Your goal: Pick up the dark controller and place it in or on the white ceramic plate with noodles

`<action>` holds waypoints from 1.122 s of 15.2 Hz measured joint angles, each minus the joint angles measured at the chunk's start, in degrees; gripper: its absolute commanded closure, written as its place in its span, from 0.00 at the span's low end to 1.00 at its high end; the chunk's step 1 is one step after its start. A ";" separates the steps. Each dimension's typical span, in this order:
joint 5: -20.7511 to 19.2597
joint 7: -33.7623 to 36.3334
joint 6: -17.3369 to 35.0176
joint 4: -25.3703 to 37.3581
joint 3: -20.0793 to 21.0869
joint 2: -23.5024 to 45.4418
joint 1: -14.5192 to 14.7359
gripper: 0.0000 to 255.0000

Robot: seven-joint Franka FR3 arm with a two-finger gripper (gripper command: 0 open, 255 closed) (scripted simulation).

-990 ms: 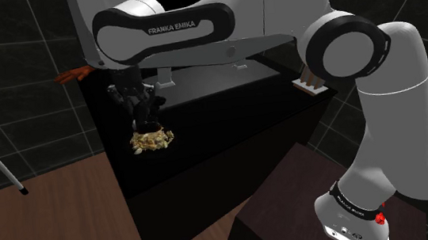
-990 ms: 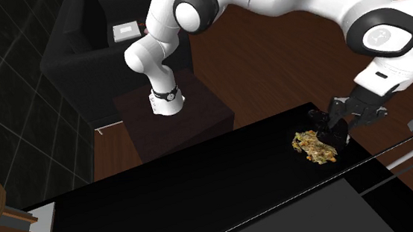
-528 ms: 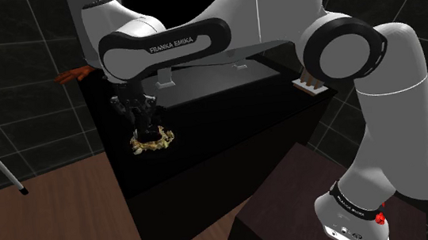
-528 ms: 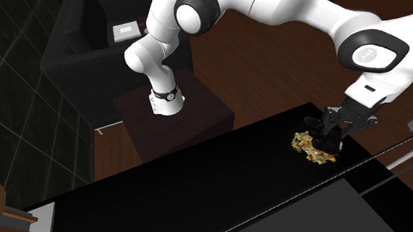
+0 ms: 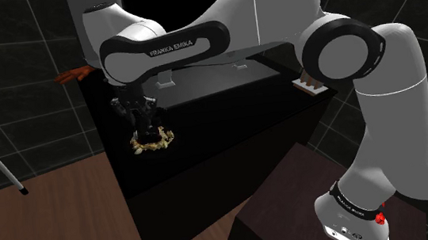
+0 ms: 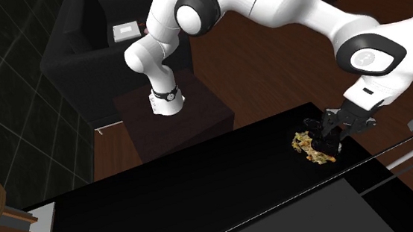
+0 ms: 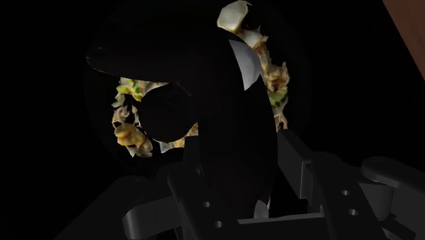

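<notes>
Arm [image 5: 260, 24]: big, white, bends over the black table [image 5: 226, 98].
Noodles [image 5: 152, 143]: at 6 o'clock from the hand in the shoulder view.
Gripper [image 6: 332, 131]: pinches the controller.
Controller [image 7: 231, 150]: dark, just above the noodles, long way running 12 to 6 in the wrist view.

**Gripper brings the controller down to the noodles**
In the shoulder view the gripper [image 5: 144, 126] has sunk toward 6 o'clock over the last second. The dark controller [image 5: 147, 133] clasped in it, earlier clear above the noodles [image 5: 159, 142], now reaches them. The forearm has dipped toward 6 o'clock. In the second exterior view the hand slid toward 8 o'clock.
</notes>
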 measured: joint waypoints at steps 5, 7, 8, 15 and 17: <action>0.00 0.00 0.02 -0.04 0.00 -0.05 -0.01 0.00; 0.04 -0.08 -0.85 0.82 0.02 -0.09 0.07 0.00; 0.09 -0.16 -2.27 2.38 0.05 0.03 0.24 0.00; 0.26 -0.49 -7.22 7.34 0.16 0.04 0.79 0.00; 0.26 -0.49 -7.25 7.36 0.16 0.04 0.79 0.00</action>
